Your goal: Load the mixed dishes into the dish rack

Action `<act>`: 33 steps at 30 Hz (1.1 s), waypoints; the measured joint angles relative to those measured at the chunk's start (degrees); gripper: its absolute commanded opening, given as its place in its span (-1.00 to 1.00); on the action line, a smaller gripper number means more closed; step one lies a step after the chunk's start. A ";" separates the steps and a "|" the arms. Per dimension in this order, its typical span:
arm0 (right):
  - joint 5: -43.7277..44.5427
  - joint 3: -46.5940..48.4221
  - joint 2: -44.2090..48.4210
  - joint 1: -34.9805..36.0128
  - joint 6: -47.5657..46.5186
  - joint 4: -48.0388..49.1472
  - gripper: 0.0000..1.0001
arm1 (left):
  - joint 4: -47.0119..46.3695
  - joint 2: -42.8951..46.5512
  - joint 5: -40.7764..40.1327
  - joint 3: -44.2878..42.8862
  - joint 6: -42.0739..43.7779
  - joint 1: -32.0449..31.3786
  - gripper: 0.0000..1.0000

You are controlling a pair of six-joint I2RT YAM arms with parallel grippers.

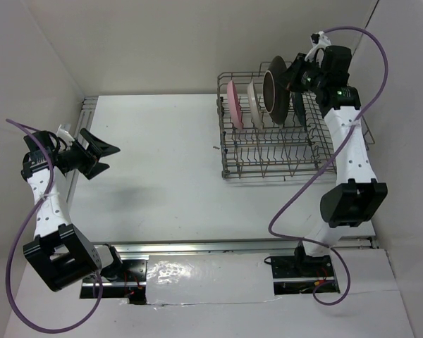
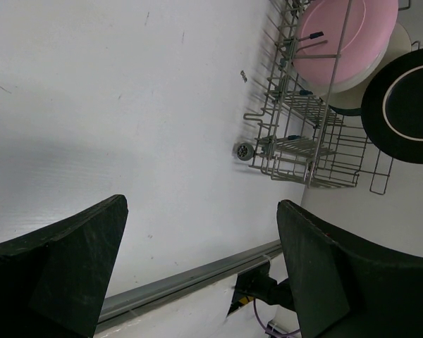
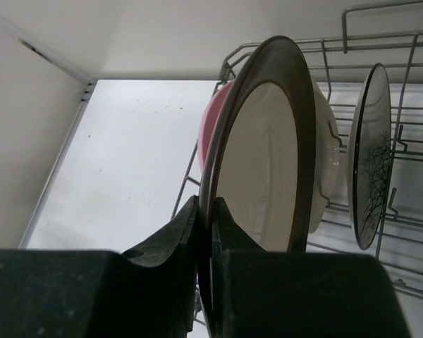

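Now: right hand pressed nearly together, pinching the rim of the brown-rimmed plate between its two black fingers. One pad sits on each face of the plate, at its lower edge in the wrist view. Plate held on edge, roughly upright, tilted slightly.

Left hand spread wide, holding nothing and touching nothing. It hangs above the white tabletop, well apart from the rack.

Right arm reaches forward and up along the rack's right side. Its forearm is steeply raised and the wrist bends over the rack's far end, so the hand points left. A purple cable loops down from it. Left arm is folded at the left edge, elbow low, hand pointing right across the tabletop.

Dish rack: grey wire basket, rectangular, tall sides, rows of upright tines, standing at far right of the tabletop. The held plate is over its far half, higher than its neighbours. Cannot tell whether its bottom edge has reached the tines.

Plates already standing on edge in the rack:
- pink plate, smooth and matte, leftmost
- cream plate, just beside it
- grey plate, with a dark branch drawing, to the right of the held one

Held plate: glossy cream face with a wide dark brown rim. Seen from the left wrist, its back is dark with a pale ring.
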State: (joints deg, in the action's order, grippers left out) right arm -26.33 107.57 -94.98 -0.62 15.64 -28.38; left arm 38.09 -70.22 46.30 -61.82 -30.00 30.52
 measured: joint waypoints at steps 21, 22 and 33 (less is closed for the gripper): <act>5.60 11.72 -15.37 2.27 -0.15 0.44 -1.00 | -0.02 -1.51 -1.92 -0.07 -0.09 -0.42 0.99; 6.10 12.09 -16.13 2.38 -0.24 0.55 -1.00 | -0.04 -1.60 -2.05 -0.07 -0.11 -0.42 0.99; 10.99 12.07 -19.93 3.37 -0.55 0.96 -1.00 | -0.09 -2.73 -2.99 -0.07 -0.07 -0.46 0.99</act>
State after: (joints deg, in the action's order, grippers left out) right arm -15.33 119.63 -114.91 2.74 15.09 -27.42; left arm 38.00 -72.95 43.31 -61.89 -30.06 30.06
